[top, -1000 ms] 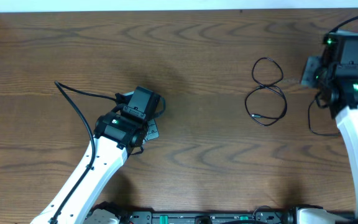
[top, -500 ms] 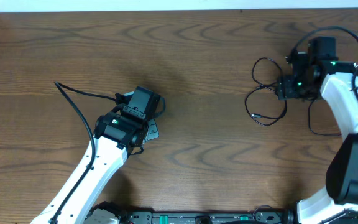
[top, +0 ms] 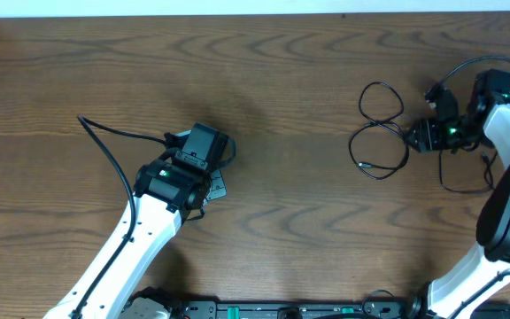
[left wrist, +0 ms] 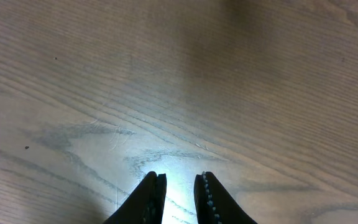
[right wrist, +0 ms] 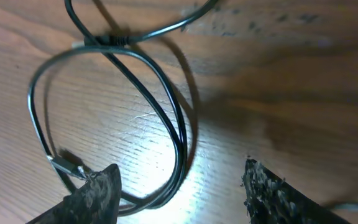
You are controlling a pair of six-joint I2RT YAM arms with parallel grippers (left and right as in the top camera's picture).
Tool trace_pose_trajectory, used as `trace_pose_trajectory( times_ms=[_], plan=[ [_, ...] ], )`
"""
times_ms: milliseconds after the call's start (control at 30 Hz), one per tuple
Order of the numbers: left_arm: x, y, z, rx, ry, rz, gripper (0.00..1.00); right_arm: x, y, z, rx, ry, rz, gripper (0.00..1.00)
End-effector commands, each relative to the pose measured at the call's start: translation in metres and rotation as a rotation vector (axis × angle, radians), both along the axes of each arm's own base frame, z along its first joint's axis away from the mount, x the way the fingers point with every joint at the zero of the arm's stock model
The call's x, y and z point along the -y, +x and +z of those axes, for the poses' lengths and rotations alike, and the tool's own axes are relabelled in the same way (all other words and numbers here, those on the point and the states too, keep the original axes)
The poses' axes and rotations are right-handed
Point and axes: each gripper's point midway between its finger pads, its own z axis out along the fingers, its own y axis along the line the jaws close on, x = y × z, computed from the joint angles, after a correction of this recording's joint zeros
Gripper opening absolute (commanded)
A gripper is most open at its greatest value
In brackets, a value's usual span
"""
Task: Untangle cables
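A thin black cable (top: 380,133) lies in a figure-eight coil at the right of the wooden table, with a small plug end (top: 361,165) at its lower left. My right gripper (top: 416,137) is at the coil's right edge and is wide open. In the right wrist view the cable's lower loop (right wrist: 160,112) runs between the spread fingers of the gripper (right wrist: 179,168), and the plug (right wrist: 64,163) lies by the left fingertip. Another thin black cable (top: 454,182) curves under the right arm. My left gripper (top: 218,155) is at the table's middle left. Its fingers (left wrist: 180,177) are slightly apart over bare wood.
A thicker black arm wire (top: 104,142) trails left from the left arm. Another arm wire (top: 467,66) arcs above the right wrist. The table's back edge (top: 237,16) meets a white wall.
The right arm has turned, and its gripper has come from the far right to the coil's right edge, open over the lower loop. The left arm has not moved.
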Motion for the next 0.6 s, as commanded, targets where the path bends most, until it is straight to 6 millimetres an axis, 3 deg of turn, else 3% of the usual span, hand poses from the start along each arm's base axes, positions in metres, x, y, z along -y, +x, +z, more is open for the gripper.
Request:
trace_pose_trajectory(
  times_ms=[0,100,167,300,367,433,467,567],
  plan=[
    [-0.004,0.0,-0.001,0.0,0.014,0.016,0.22,-0.009,-0.001,-0.011,0.003,0.066,0.055,0.6],
    [-0.004,0.0,-0.001,0.0,0.014,0.016,0.22,-0.029,-0.002,-0.015,-0.01,0.195,0.066,0.63],
    [-0.004,0.0,-0.001,0.0,0.014,0.016,0.22,-0.051,-0.004,-0.01,-0.012,0.347,0.076,0.71],
    [-0.004,0.0,-0.001,0.0,0.014,0.016,0.22,-0.071,-0.007,-0.01,-0.032,0.443,0.092,0.68],
    [-0.004,0.0,-0.001,-0.001,0.015,0.016,0.22,-0.074,-0.008,-0.012,-0.04,0.445,0.097,0.52],
    [-0.004,-0.001,-0.001,-0.005,0.017,0.016,0.22,-0.075,-0.008,-0.013,-0.043,0.445,0.1,0.2],
    [-0.004,-0.001,-0.001,-0.006,0.018,0.016,0.22,-0.076,-0.009,-0.013,-0.046,0.446,0.101,0.12],
    [-0.004,-0.001,-0.001,-0.006,0.018,0.016,0.22,-0.08,-0.011,-0.012,-0.058,0.457,0.105,0.08]
  ],
)
